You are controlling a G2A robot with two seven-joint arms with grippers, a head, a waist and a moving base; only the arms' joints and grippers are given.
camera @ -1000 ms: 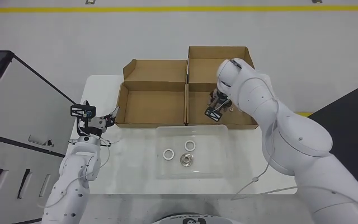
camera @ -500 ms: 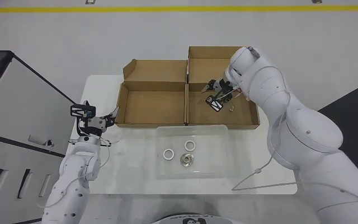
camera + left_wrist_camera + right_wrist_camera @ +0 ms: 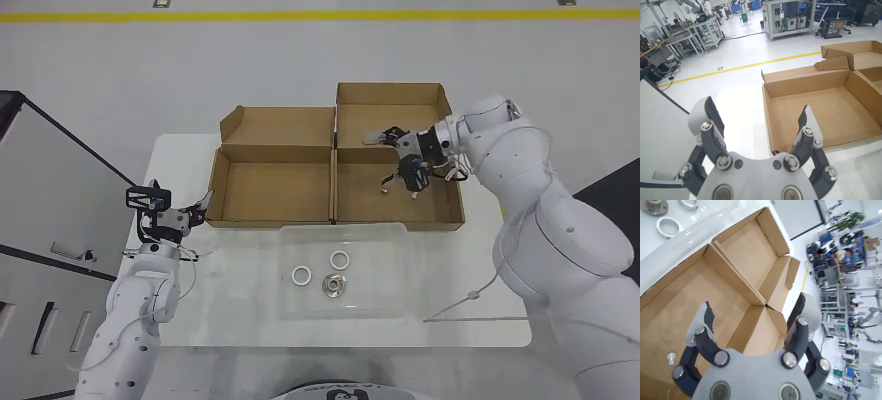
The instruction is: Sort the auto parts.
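Open, empty right hand (image 3: 389, 156) hangs above the right brown cardboard box (image 3: 355, 200). A small silver bolt (image 3: 412, 193) lies on that box's floor, near the hand. Left hand (image 3: 757, 106) is open and empty, beside the left brown cardboard box (image 3: 275, 190). Two silver metal rings (image 3: 300, 274) (image 3: 340, 260) and a silver flanged hub (image 3: 333, 286) sit in the clear plastic tray (image 3: 380, 300) on the white desk (image 3: 230, 300).

Left box (image 3: 275, 190), right box (image 3: 360, 192): brown corrugated cardboard, matt, slightly rough. Tray (image 3: 385, 302): clear plastic, glossy, catching glare. Left ring (image 3: 300, 274), right ring (image 3: 340, 260), flanged part (image 3: 333, 286): bare machined metal, silvery satin sheen. Table (image 3: 230, 290): white, smooth, glossy. Left gripper (image 3: 757, 108), right gripper (image 3: 755, 302): smooth pale shells, black ribbed rubbery pads (image 3: 714, 115), shiny metal screws.
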